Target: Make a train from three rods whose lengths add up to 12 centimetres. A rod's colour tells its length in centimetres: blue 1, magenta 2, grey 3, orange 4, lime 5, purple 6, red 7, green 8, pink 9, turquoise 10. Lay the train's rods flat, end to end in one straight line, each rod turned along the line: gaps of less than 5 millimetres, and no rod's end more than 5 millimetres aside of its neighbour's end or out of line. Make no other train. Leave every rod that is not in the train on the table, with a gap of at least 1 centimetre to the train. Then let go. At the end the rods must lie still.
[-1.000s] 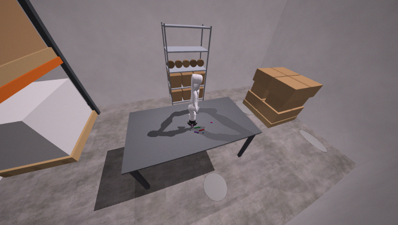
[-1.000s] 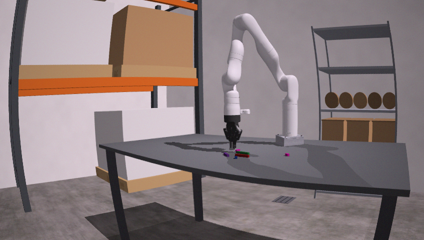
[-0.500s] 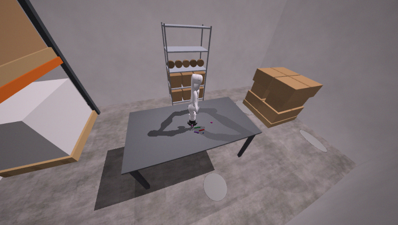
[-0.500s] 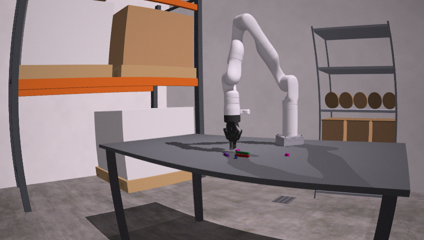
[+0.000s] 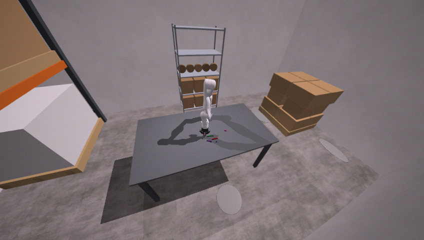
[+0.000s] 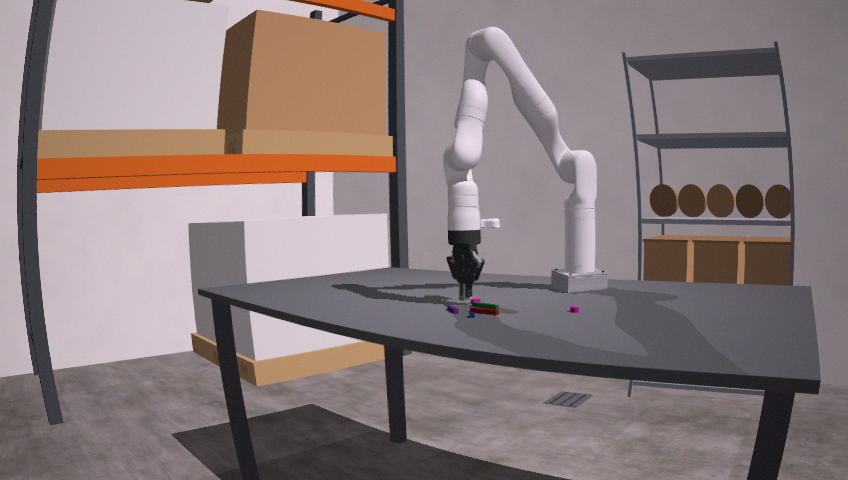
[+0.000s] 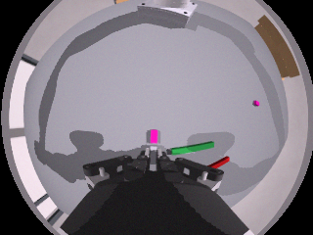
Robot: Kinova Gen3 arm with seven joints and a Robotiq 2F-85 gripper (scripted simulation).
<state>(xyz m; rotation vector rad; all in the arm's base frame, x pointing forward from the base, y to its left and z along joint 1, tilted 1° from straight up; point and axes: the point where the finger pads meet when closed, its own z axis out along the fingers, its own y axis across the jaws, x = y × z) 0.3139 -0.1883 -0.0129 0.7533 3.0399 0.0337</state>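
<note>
My gripper (image 5: 205, 133) (image 6: 464, 295) (image 7: 153, 154) points straight down, low over the table, and is shut on a short magenta rod (image 6: 475, 300) (image 7: 154, 135) that sticks out past the fingertips toward the arm's base. A green rod (image 5: 210, 135) (image 6: 485, 305) (image 7: 192, 148) lies just right of it, its near end close to the magenta rod. A red rod (image 5: 214, 138) (image 6: 483, 311) (image 7: 220, 162) lies beside the green one. A purple rod (image 5: 209, 140) (image 6: 452, 308) and a small blue rod (image 5: 216, 141) (image 6: 470, 315) lie nearer the front. A second magenta rod (image 5: 225, 130) (image 6: 573, 309) (image 7: 255, 103) lies apart.
The dark grey table (image 5: 166, 160) (image 6: 684, 350) carries the arm's base (image 6: 578, 279) (image 7: 166, 11) at its back edge. A metal shelf (image 5: 197, 59) (image 6: 714, 178) stands behind, stacked cartons (image 5: 300, 95) to the right, and a large rack (image 6: 208, 160) to the left.
</note>
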